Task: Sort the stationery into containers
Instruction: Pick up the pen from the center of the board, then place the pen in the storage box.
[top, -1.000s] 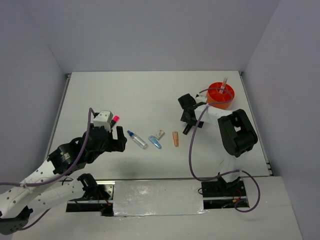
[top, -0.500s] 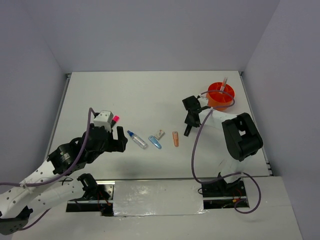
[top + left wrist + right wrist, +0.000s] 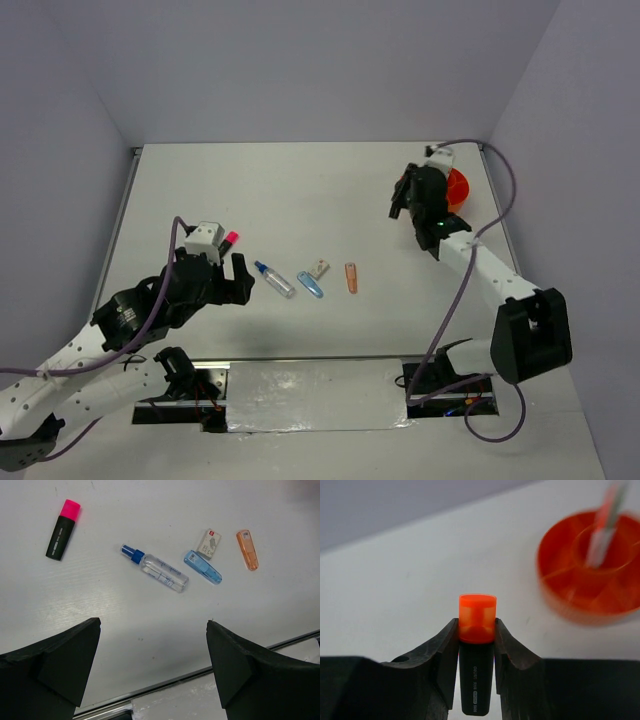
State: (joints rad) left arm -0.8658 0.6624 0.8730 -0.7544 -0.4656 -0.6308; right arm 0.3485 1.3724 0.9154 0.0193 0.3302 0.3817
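The right gripper (image 3: 477, 627) pinches an orange-capped highlighter (image 3: 477, 660) in the air near the orange tub (image 3: 555, 597), where a pen (image 3: 604, 527) already stands. This looks like the carrying step; next the highlighter must go over a compartment and be let go. Well away from the tub, the left gripper (image 3: 152, 650) hangs spread above the pink highlighter (image 3: 62, 530), tube (image 3: 160, 571), clip (image 3: 202, 566), block (image 3: 210, 543) and peach piece (image 3: 247, 549)
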